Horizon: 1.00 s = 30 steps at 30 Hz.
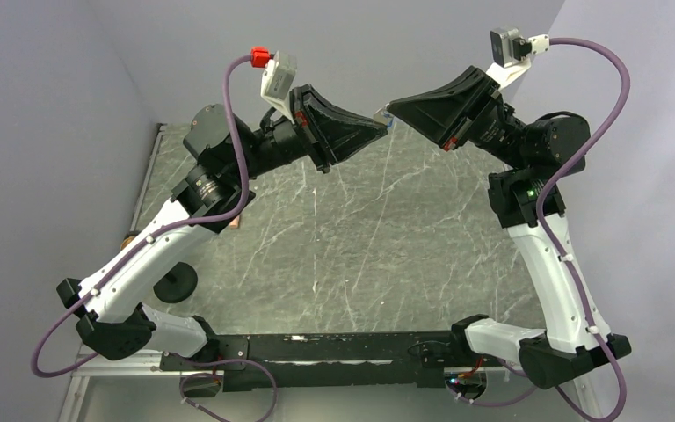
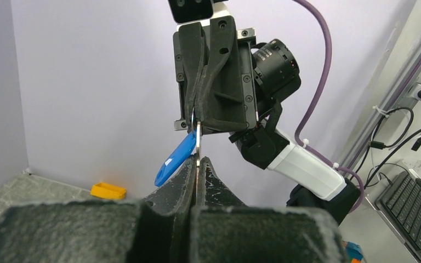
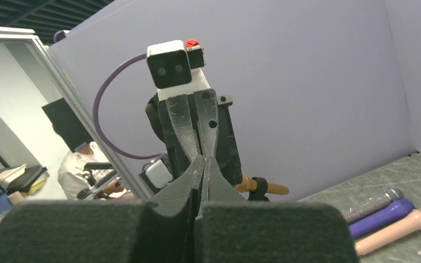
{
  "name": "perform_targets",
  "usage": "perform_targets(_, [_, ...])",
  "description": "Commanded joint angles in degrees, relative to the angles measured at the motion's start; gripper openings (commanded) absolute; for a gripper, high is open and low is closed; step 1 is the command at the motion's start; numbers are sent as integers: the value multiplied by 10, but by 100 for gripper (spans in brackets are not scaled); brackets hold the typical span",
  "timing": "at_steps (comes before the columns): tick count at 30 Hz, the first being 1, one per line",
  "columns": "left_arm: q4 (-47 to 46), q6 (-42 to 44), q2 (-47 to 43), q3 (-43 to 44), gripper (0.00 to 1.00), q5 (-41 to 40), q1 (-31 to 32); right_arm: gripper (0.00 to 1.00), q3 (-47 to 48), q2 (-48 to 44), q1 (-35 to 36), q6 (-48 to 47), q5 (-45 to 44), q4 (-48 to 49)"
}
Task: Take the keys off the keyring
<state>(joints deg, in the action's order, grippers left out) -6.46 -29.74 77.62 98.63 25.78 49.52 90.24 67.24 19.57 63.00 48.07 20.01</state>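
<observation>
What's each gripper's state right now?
Left gripper: closed on keyring, blue key hanging.
Right gripper: closed, apparently on the keyring's other end.

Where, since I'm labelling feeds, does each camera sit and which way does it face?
Top external: above and behind the bases, looking down on the table; both whole arms show, left gripper and right gripper tip to tip.
Left wrist: on that wrist, looks along its own shut fingers at the right gripper; blue key and silvery metal piece between.
Right wrist: on that wrist, looks along its own fingers at the left gripper; cylinders lower right.
Shared: both wrist views show the opposite gripper head-on.
</observation>
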Motion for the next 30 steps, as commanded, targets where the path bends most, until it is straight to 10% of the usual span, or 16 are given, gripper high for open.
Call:
perform_targets(1, [10, 2, -5, 15, 0, 0, -2, 0, 17, -18, 2, -44, 51, -54])
perform_targets(30, [271, 146, 14, 117, 0, 74, -1, 0, 27, -53, 2, -160, 151, -254])
